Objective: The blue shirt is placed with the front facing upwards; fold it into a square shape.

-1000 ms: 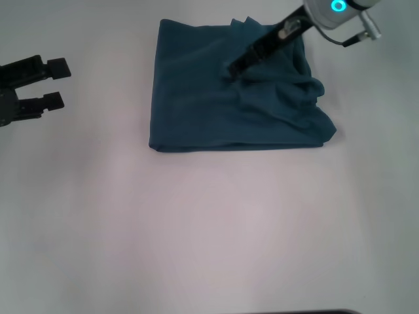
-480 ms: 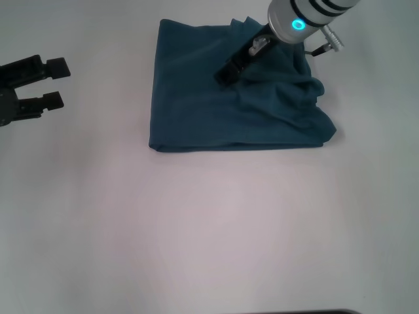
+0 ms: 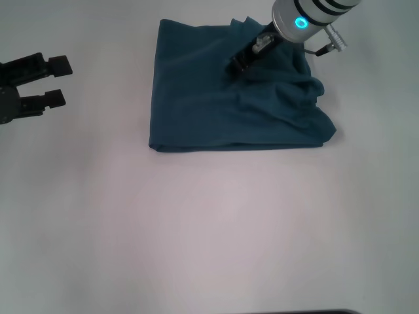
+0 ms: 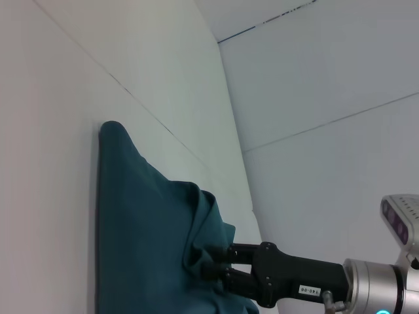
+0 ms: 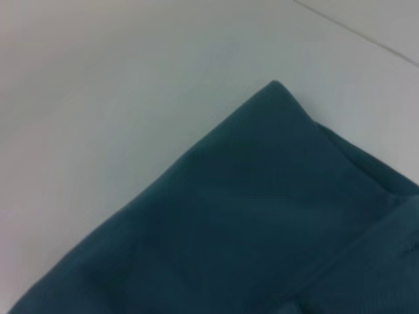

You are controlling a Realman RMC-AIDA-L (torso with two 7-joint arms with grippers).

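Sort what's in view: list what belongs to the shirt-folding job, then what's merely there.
Part of the job:
- blue shirt, already folded into a rough square, rumpled on its right side
- right gripper, over the shirt's upper middle

Merely there:
- left gripper, open, parked off to the left
- white table

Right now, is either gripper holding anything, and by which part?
The right gripper sits on the blue shirt near its far edge; a pinch cannot be told. The left gripper is open, holding nothing.
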